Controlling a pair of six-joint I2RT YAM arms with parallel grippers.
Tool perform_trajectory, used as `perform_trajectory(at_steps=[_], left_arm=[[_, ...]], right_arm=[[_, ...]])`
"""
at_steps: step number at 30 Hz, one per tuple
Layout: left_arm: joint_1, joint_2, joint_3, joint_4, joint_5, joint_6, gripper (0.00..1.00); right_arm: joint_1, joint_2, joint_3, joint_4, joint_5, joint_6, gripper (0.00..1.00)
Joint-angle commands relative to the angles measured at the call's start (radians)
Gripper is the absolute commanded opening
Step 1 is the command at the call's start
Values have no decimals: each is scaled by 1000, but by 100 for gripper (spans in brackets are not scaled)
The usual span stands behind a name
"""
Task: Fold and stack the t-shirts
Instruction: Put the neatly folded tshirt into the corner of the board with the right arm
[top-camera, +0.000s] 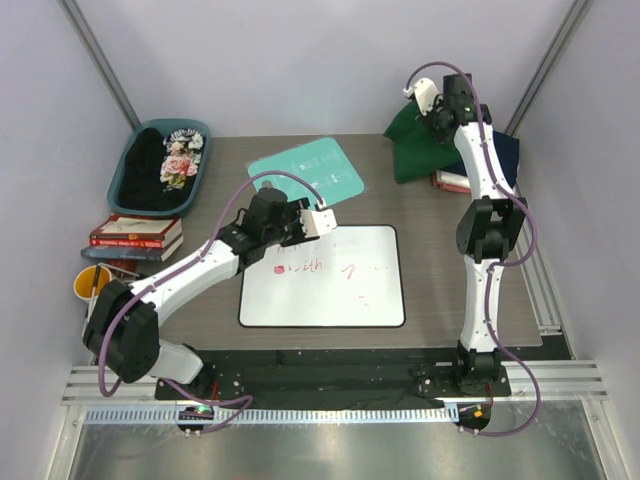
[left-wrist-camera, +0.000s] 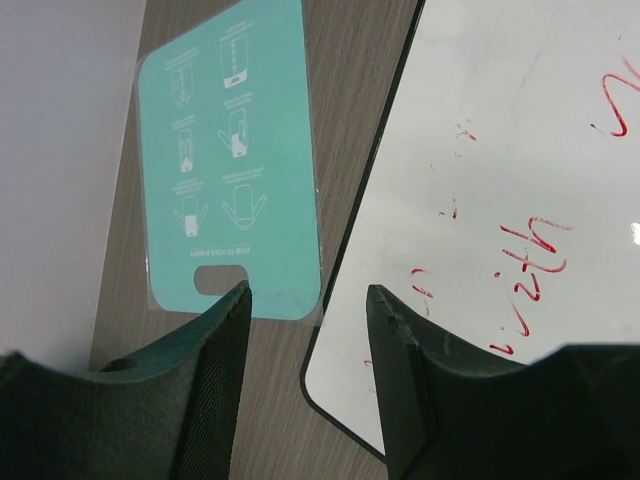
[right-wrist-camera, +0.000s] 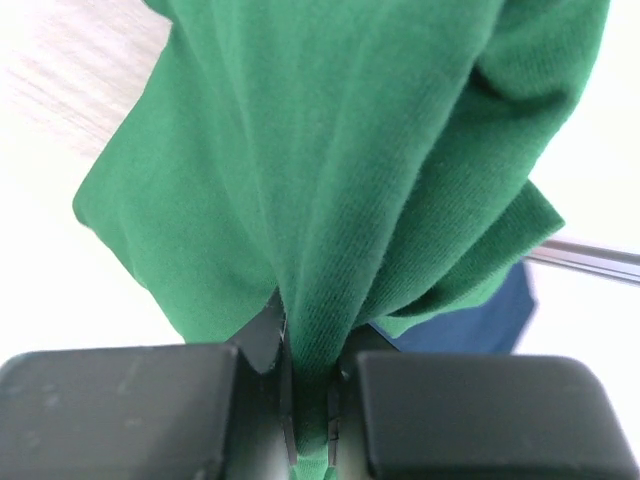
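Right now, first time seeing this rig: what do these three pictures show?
Two robot arms bolted to a wood-grain table. One picture looks down from above and behind; the other two come from wrist cameras. The left gripper is open over a flat teal plastic board and a whiteboard with red writing. The right gripper is shut on a plain dark green t-shirt, held up at the far right near a navy t-shirt. A black floral-print t-shirt lies in a blue tray, far left.
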Motion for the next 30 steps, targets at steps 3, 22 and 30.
perform_trajectory(at_steps=[3,22,30], left_arm=[[-3,14,15,6,37,4,51],[-5,44,50,-4,70,15,52],[-6,49,58,-20,71,21,65]], right_arm=[[-31,-98,103,148,47,-49,1],[-238,-100,52,178,80,-32,1],[-255,4,-169,285,348,-65,95]])
